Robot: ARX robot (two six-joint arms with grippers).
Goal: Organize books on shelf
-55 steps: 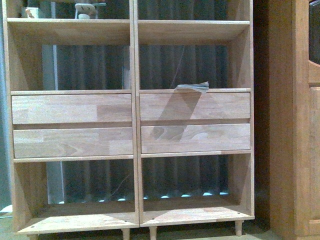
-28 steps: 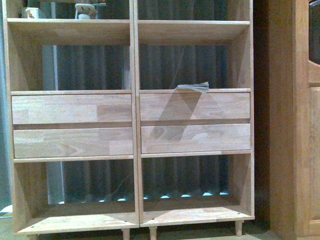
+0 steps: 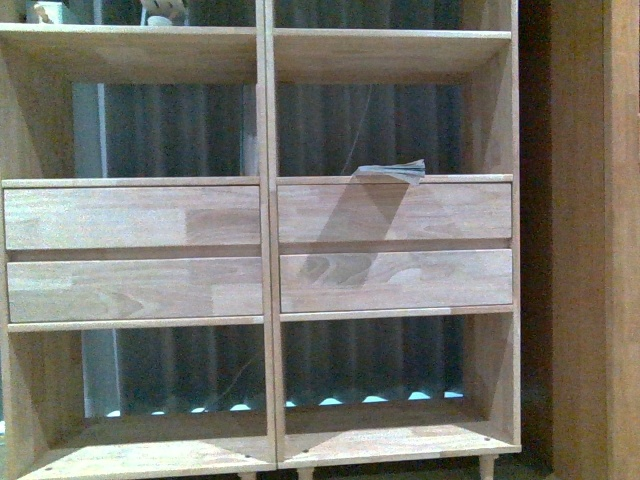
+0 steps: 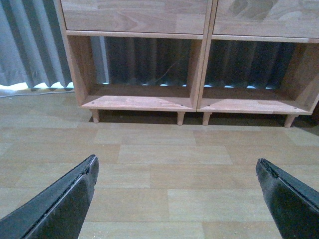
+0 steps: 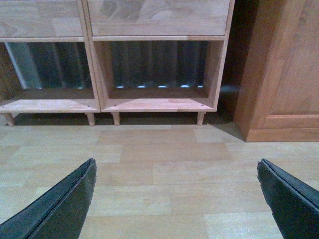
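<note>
The light-wood shelf (image 3: 130,217) fills the front view, with four drawer fronts across its middle and open cubbies above and below. A thin grey floppy book (image 3: 390,171) lies flat on the board above the right drawers, one corner curled up. Neither gripper shows in the front view. My left gripper (image 4: 175,160) is open and empty, low over the wood-plank floor, facing the shelf's bottom cubbies (image 4: 137,102). My right gripper (image 5: 176,162) is open and empty over the floor, facing the shelf's lower right cubby (image 5: 157,104).
A darker orange-brown cabinet (image 3: 590,240) stands right of the shelf, with a dark gap between them; it also shows in the right wrist view (image 5: 284,74). A grey curtain (image 3: 180,130) hangs behind the open cubbies. Small pale objects (image 3: 160,10) sit on the top left board.
The front view has drawn closer to the shelf, which looks larger and spreads outward in the frame. The book lies where it was.
</note>
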